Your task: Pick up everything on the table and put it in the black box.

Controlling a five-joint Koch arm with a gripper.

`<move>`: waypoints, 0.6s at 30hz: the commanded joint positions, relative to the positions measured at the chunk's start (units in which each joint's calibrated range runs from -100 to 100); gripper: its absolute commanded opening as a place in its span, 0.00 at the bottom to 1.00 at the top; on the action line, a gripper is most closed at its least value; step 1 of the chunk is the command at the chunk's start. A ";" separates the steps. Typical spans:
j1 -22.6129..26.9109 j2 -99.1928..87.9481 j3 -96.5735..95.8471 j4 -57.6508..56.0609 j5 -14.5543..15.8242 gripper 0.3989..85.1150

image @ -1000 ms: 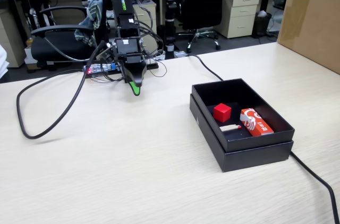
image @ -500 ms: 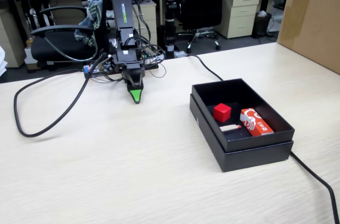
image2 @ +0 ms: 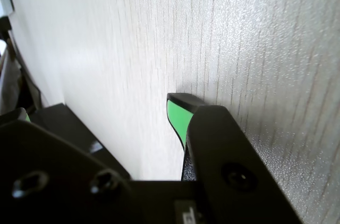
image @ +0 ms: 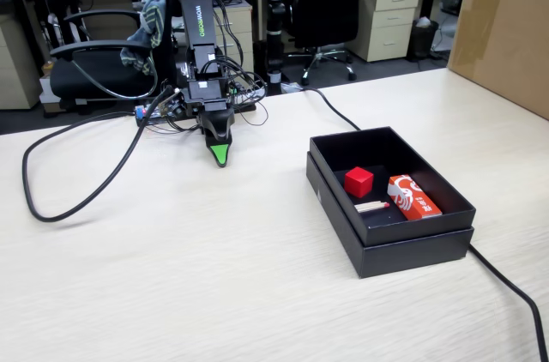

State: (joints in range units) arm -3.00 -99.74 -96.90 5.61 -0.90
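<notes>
In the black box point(image: 388, 233), red cube point(image: 358, 181), printed packet point(image: 413, 196) and pale stick point(image: 371, 206); gripper point(image: 220, 154) state unclear

My arm point(image: 199, 45): matte black plastic links, the upper one bearing green lettering down its face. My gripper point(image: 220, 154): black, wedge-shaped, tapering to a bright green tip. In the wrist view, a green pad lines the inside of one black finger point(image2: 179, 117); round recessed screw heads sit in the black housings behind it. A bundle of thin black wires point(image: 244, 79) loops beside my mid-section, and a small red-and-blue connector shows at my base.
</notes>
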 commanded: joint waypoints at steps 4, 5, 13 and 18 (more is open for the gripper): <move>0.00 -0.03 -1.11 -2.03 -0.10 0.59; 0.00 -0.03 -1.11 -2.03 -0.15 0.59; 0.00 -0.03 -1.11 -2.03 -0.10 0.59; 0.00 -0.03 -1.11 -2.03 -0.10 0.59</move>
State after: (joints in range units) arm -3.00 -99.74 -96.90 5.61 -0.90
